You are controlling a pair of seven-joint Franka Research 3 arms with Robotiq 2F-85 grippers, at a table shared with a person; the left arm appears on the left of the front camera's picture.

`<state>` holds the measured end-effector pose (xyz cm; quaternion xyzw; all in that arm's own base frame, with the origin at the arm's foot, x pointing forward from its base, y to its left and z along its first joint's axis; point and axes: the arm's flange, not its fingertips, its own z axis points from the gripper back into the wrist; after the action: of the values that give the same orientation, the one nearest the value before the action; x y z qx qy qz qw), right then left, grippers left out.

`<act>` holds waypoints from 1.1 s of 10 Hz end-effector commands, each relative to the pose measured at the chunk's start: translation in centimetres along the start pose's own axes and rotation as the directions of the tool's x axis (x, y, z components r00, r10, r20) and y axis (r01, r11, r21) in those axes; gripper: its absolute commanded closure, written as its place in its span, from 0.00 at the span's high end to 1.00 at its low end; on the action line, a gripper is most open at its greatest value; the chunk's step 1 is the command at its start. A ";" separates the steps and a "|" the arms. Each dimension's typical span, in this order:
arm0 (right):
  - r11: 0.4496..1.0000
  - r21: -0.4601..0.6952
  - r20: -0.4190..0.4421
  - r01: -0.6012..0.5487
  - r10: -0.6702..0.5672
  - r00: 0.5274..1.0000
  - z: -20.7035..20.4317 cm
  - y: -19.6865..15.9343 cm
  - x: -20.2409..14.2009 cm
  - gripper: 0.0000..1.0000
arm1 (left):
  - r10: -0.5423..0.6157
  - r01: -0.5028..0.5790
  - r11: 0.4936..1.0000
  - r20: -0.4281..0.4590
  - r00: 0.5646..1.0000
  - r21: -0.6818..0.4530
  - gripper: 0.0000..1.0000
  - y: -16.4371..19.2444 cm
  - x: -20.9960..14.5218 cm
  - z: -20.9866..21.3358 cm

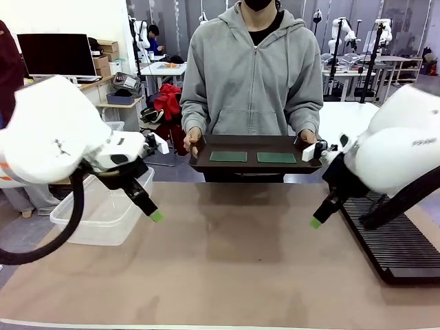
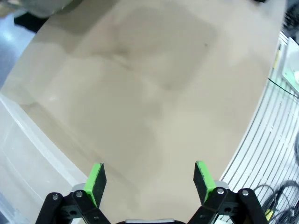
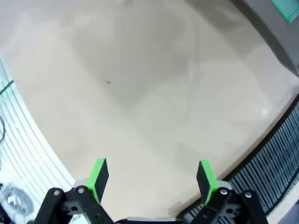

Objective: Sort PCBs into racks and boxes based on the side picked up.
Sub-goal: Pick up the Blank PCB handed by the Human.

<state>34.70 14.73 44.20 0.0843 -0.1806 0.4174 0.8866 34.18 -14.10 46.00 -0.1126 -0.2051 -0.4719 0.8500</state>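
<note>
Behind a tan table, a dark monitor stands against a white wall at left, with cardboard boxes stacked beside it. White tables stand farther back, a red bundle nearby, over grey floor.

**Front view.** Illumination is bright, even and diffuse, coming from overhead. The table carries soft-edged shadows: a broad one just below the tray, and fainter ones under each arm. The white shells of the left arm at 9 o'clock and the right arm at 3 o'clock sit close to the lens, washed out and slightly soft.

**Wrist views.** Wide-angle distortion is strong. In the right wrist view the slots of the rack bow at 4 o'clock. Corners are blurred. Faint shadow patches lie toward 12 o'clock.
</note>
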 end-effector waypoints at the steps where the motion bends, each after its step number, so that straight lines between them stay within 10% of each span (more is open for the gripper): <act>1: 0.996 0.083 0.061 -0.026 0.021 0.998 5.1 -0.4 -2.2 1.00 | -0.132 0.137 0.990 0.112 0.985 -0.037 1.00 -1.4 -0.5 3.9; 9: 0.999 -0.038 0.322 -0.010 0.021 0.947 17.7 -4.6 -7.1 1.00 | -0.088 0.052 0.986 0.225 0.970 0.160 1.00 1.6 -4.2 12.5; 11: 0.998 0.001 0.264 -0.071 0.068 0.962 18.6 -4.3 -6.0 1.00 | -0.148 0.112 0.981 0.239 0.960 0.160 1.00 1.2 -3.0 13.1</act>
<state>29.64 1.19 59.10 0.1311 -0.3079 0.4210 0.8431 30.63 -5.53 56.36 -0.0907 -0.3525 -0.4835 0.7961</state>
